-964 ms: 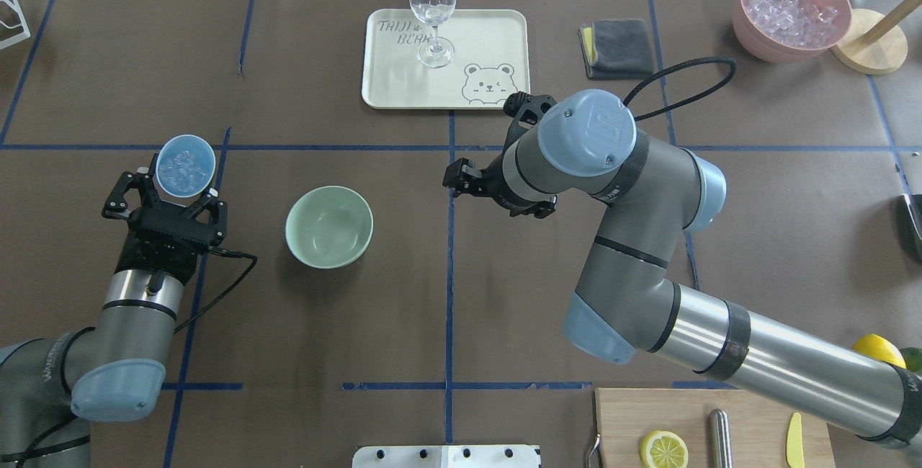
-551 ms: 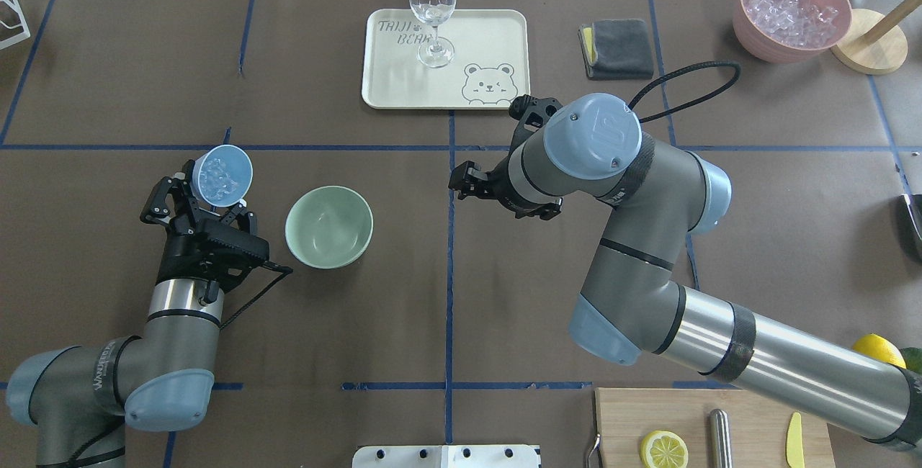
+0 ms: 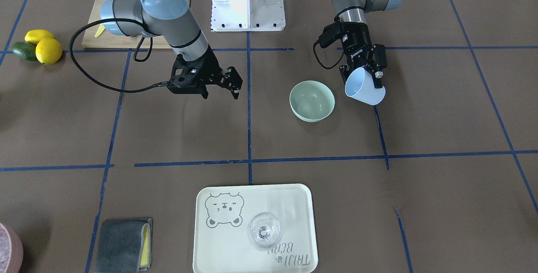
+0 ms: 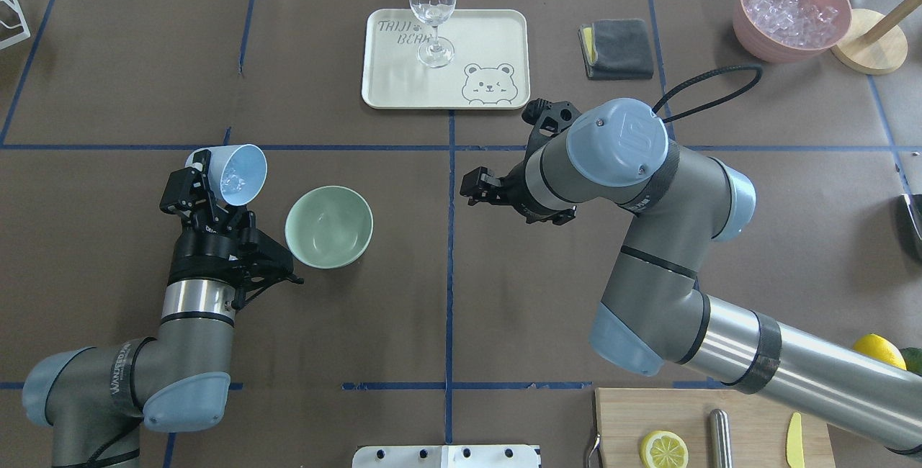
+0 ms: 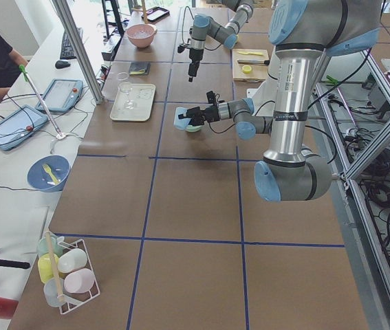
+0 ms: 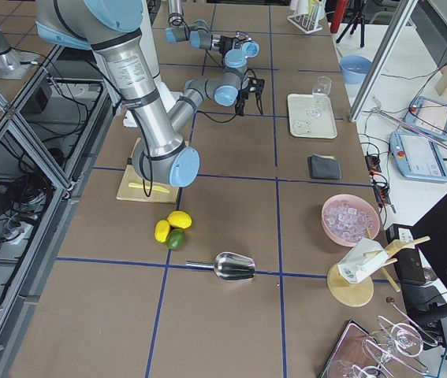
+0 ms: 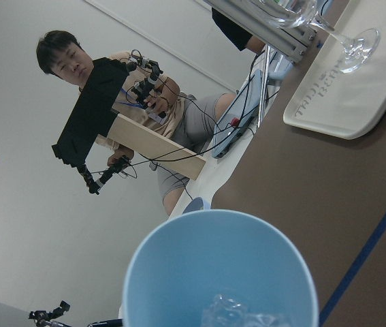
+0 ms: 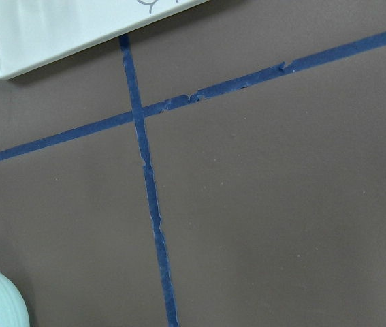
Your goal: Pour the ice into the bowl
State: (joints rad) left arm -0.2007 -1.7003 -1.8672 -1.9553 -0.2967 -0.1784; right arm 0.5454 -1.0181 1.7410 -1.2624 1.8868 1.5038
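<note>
At the left, the grey left arm [image 4: 194, 295] reaches away from the robot over the brown paper-covered counter [image 4: 504, 295], which is marked with blue tape lines. Its jaws are clenched on a light blue plastic cup [image 4: 248, 164], held above the counter and tipped with its mouth turned right, toward the bowl. The small heap of clear ice cubes [image 4: 232, 181] lies inside the cup, low against its wall; the left wrist view shows it at the bottom of the cup's mouth [image 7: 237, 315].

Just right of the cup and apart from it, the round pale mint-green plastic bowl [image 4: 329, 227] stands upright on the counter.

Farther away, near the middle, a cream rectangular tray with a bear drawing [image 4: 497, 29] carries an upright clear wine glass [image 4: 432, 7].

Right of the bowl, the right arm [image 4: 648, 237] bends over the counter; its jaws hang released, fingers spread apart.

On the far right, a folded grey cloth [image 4: 619, 47] lies near a pink round bowl [image 4: 749, 21] that holds more clear cubes.
</note>
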